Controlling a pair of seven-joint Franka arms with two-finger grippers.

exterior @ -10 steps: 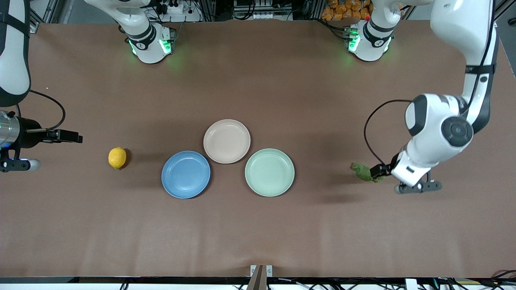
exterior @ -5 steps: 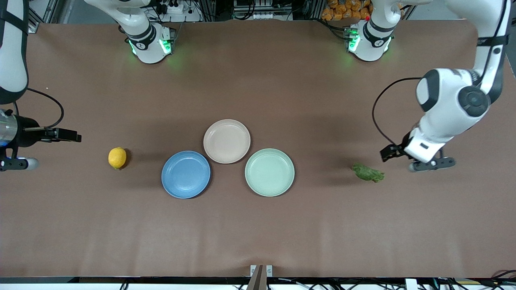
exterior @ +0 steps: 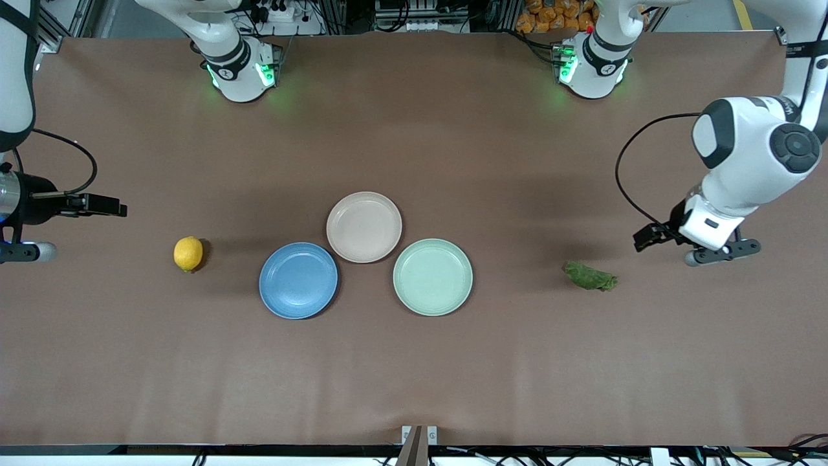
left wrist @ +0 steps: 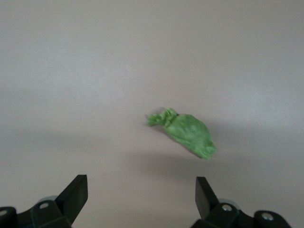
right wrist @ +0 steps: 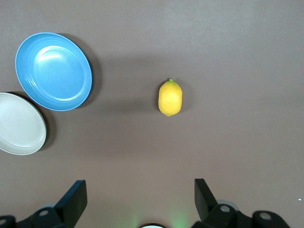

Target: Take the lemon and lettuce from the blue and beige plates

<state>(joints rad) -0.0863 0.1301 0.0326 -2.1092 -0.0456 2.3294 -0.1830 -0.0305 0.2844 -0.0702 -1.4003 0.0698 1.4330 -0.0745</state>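
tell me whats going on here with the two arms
Nothing is being held. The small yellow lemon and the dark green wrinkled lettuce piece both lie on the brown table, off the round blue plate and pale beige plate. The left gripper is open above the table beside the lettuce; the right gripper is open toward the right arm's end.

From my console, even overhead light falls on the table (exterior: 414, 375) (soft shadows beside each plate); green base lamps glow, and the left wrist view looks hazy, washed-out.
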